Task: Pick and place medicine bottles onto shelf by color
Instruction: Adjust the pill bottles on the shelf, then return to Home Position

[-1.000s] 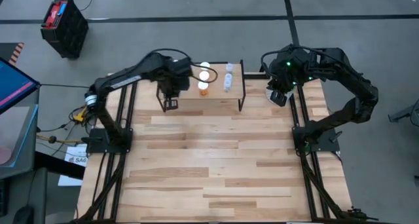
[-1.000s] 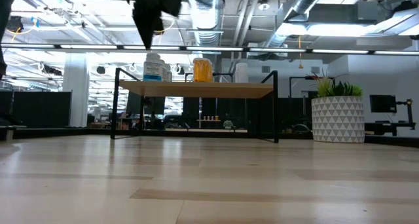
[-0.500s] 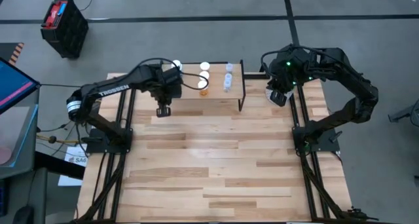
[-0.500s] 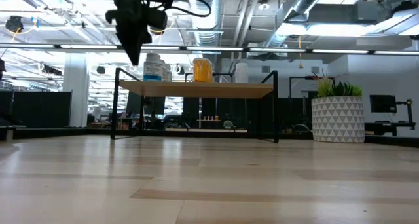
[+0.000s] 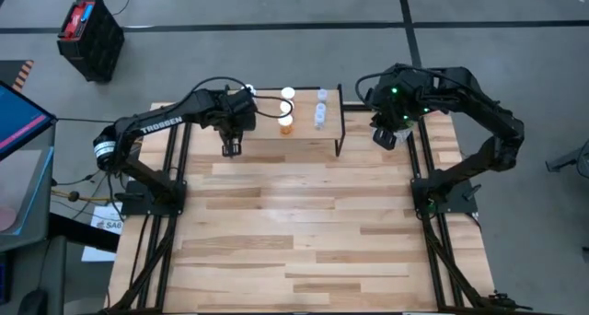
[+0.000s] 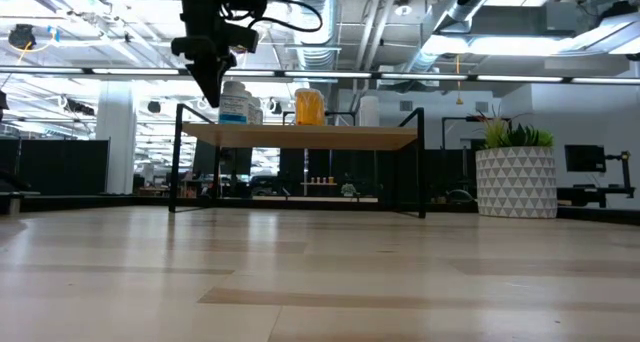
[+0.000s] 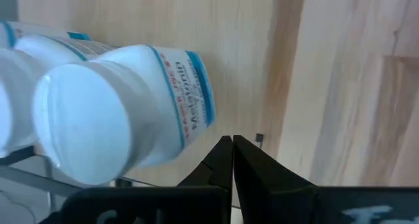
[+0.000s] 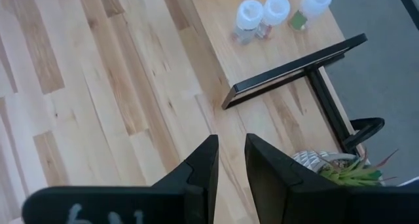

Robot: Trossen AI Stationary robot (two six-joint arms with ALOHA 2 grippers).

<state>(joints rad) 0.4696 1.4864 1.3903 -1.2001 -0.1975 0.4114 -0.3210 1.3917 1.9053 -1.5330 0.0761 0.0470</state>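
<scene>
Evidently a placing step has been finished, for the left gripper (image 7: 232,144) is seen with its jaws pressed together and pinching nothing, hung just off the near-left corner of the shelf (image 5: 304,131). Close beside those closed jaws, and a little beyond them, the white bottles with blue marks (image 7: 124,106) are stood in a cluster on the shelf top, the nearest one almost touching the line of the fingers without being held. Farther along the shelf from the left jaws the orange bottles (image 6: 309,106) are grouped, and past them the clear pale-blue bottles (image 5: 321,108) are ranged toward the far end; the last group is also caught ahead of the right gripper (image 8: 229,155), whose jaws are spread slightly and hold nothing. That gripper is poised above the table beyond the shelf's right end, with the potted plant (image 8: 344,168) off to one side of its jaws. No loose bottle is to be made out on the table (image 5: 304,232), so the sorting is judged complete or nearly so. What is called for next is a clear withdrawal of the left jaws, up and away, so that the white bottles are not brushed over.
</scene>
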